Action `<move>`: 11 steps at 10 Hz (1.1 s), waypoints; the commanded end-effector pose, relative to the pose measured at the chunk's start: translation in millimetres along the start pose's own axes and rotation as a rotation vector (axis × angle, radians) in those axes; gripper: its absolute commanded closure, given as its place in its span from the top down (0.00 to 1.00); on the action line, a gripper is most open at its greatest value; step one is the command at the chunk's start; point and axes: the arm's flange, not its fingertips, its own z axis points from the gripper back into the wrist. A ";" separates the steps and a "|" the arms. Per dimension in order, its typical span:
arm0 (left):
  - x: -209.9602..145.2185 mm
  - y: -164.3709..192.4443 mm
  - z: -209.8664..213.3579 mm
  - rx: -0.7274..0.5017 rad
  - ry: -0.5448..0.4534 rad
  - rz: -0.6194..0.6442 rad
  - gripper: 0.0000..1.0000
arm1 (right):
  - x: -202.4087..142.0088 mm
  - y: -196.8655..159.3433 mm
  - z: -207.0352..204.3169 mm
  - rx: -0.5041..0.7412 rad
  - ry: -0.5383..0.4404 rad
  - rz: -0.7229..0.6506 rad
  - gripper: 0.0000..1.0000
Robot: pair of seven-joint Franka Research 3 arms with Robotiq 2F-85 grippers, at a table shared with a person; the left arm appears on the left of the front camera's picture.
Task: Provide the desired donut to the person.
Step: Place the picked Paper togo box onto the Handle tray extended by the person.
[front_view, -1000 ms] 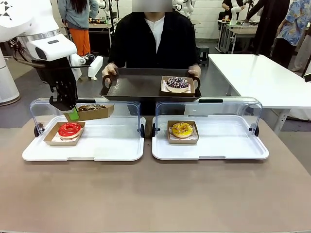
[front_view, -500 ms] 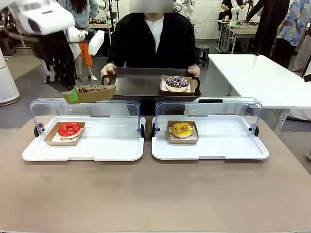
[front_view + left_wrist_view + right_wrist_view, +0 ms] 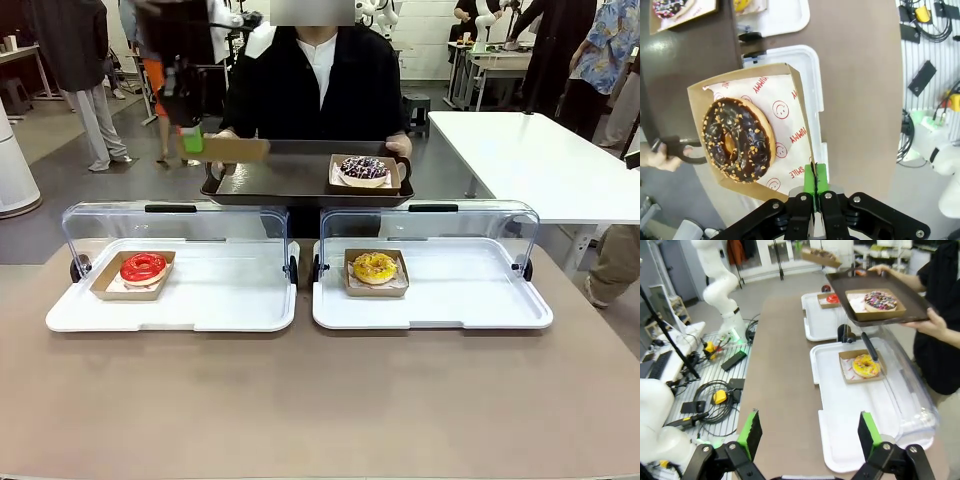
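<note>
Here, left end effector (image 3: pixel 815 192) clamped tight on the chocolate donut's cardboard box (image 3: pixel 797 107) above the person's tray (image 3: pixel 290 180), right end effector (image 3: pixel 810 435) wide open, empty.

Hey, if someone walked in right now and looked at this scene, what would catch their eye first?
Probably the left pincer, shut on the edge of a cardboard tray carrying a chocolate donut and raised at the left end of the dark serving tray the person holds out. On that tray sits a sprinkled donut. Nearer, a red donut and a yellow donut lie in separate white display trays.
</note>
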 end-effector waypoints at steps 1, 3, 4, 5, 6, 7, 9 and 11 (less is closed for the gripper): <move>28.7 51.2 34.9 -0.018 0.057 -0.031 0.01 | -0.1 0.1 -2.4 -0.010 -0.010 0.000 1.00; 42.5 95.4 27.0 -0.038 0.052 -0.044 0.01 | -0.1 0.1 -2.4 -0.010 -0.010 0.000 1.00; 44.0 110.3 7.2 -0.049 0.054 -0.027 0.01 | -0.1 0.1 -2.4 -0.010 -0.010 0.000 1.00; 46.1 127.2 -12.0 -0.064 0.046 -0.019 0.01 | -0.1 0.1 -2.4 -0.010 -0.010 0.000 1.00; 46.7 143.5 -31.8 -0.088 0.039 -0.026 0.01 | -0.1 0.1 -2.4 -0.010 -0.010 0.000 1.00; 43.2 150.6 -46.3 -0.095 0.018 -0.018 0.01 | -0.1 0.1 -2.4 -0.010 -0.010 0.000 1.00; 41.3 163.3 -62.4 -0.100 0.003 -0.035 0.01 | -0.1 0.1 -2.4 -0.010 -0.010 0.000 1.00; 39.3 167.2 -72.5 -0.104 -0.006 -0.070 0.01 | -0.1 0.1 -2.4 -0.010 -0.010 0.000 1.00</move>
